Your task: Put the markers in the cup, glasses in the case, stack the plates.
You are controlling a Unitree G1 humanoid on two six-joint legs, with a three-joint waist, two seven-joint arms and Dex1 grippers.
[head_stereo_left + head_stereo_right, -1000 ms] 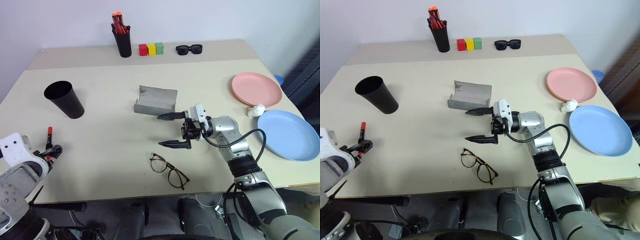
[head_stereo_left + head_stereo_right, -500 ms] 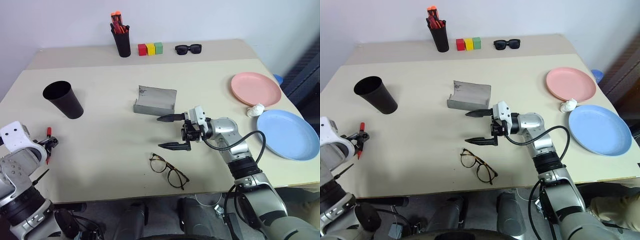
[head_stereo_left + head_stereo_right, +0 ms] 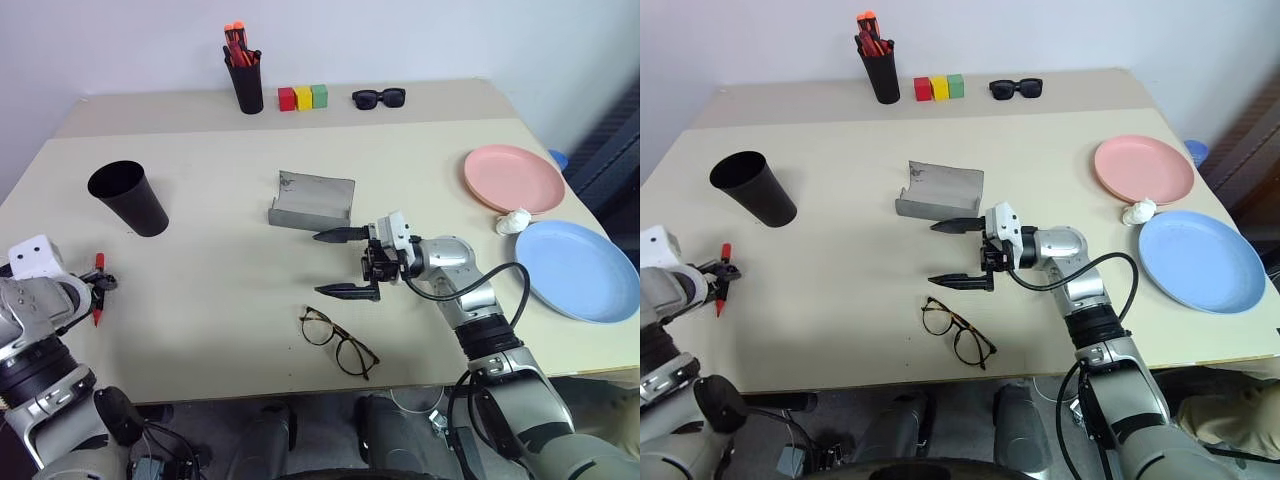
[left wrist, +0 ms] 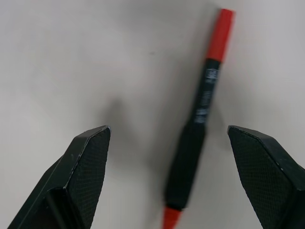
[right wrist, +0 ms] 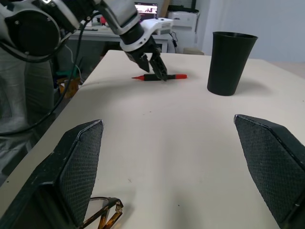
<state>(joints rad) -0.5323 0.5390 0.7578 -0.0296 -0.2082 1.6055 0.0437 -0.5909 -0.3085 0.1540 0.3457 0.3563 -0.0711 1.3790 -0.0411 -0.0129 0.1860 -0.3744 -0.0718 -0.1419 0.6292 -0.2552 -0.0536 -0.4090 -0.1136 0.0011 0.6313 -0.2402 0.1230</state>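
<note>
Standing empty beside case (image 3: 311, 201): cup (image 3: 128, 198)

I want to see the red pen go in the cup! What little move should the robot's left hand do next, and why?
Probably lower a little and close. The left gripper is open, one finger on each side of the red marker, which lies flat on the table, not yet held. The black cup stands nearby.

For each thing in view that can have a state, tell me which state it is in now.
case: lid open, nothing inside
cup: upright
glasses: lying on the table, outside the case
red marker: flat on the table, between the open fingers, not gripped
left end effector: open
right end effector: open, holding nothing
pink plate: not stacked
blue plate: not stacked
</note>
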